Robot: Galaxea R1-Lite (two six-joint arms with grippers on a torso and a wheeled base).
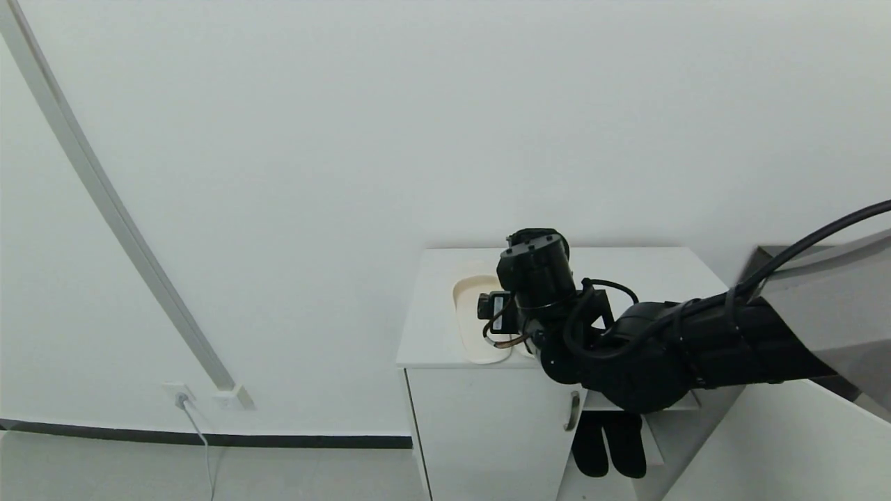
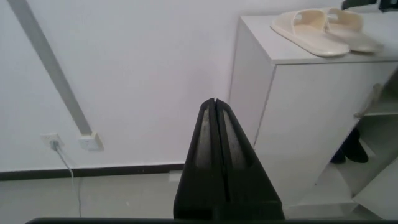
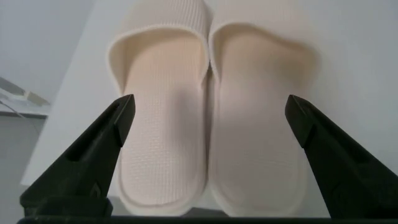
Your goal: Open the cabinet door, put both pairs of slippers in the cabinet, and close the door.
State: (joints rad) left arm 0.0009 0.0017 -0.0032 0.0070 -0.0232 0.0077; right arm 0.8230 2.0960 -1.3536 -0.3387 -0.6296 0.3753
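Now the cream slippers (image 3: 168, 130) lie side by side on top of the white cabinet (image 1: 487, 431), near its front edge. The right gripper (image 3: 210, 104) is wide open and holds nothing. One finger is on each outer side of the pair, and the slippers sit in the gap between them. The right arm (image 1: 661, 348) comes in from the cabinet's front right and stretches over its top. The cabinet door (image 1: 766, 452) on that side stands open. The black slippers (image 1: 609, 442) rest on a low shelf inside the cabinet. The left gripper (image 2: 215, 106) is squeezed shut on nothing, off to the cabinet's left and well apart from it.
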